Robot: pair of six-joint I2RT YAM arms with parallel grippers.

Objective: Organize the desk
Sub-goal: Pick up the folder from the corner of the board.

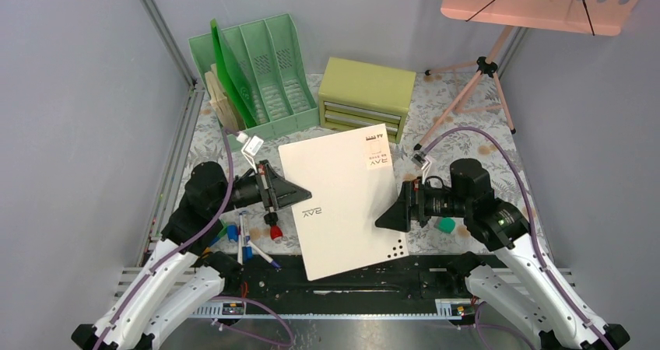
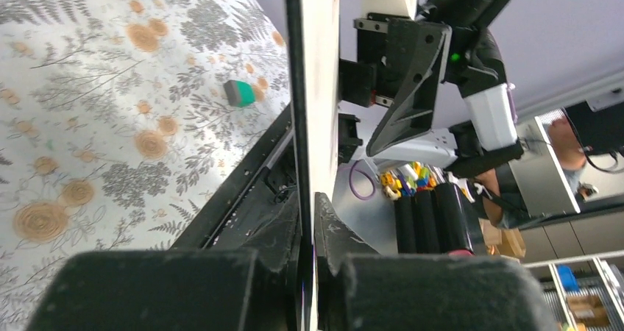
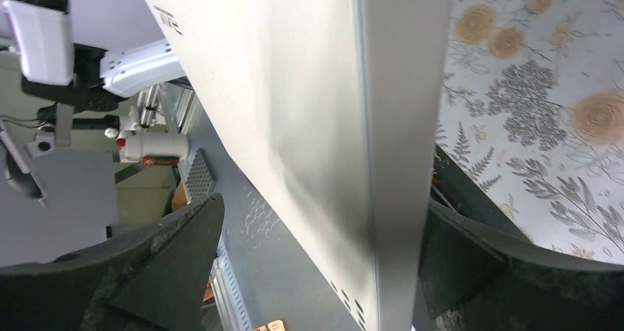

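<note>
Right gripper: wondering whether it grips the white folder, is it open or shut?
Open. The right gripper has its fingers wide apart on either side of the white folder, not clamped on it.

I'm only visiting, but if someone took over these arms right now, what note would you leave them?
Left gripper: shut on the left edge of the white box.
Right gripper: open, jaws either side of the box's right edge, not gripping.
The box is held up in the air above the desk.
Done: box gripped on one side only.
Left: put the box away, then the pens and green cube.
</note>
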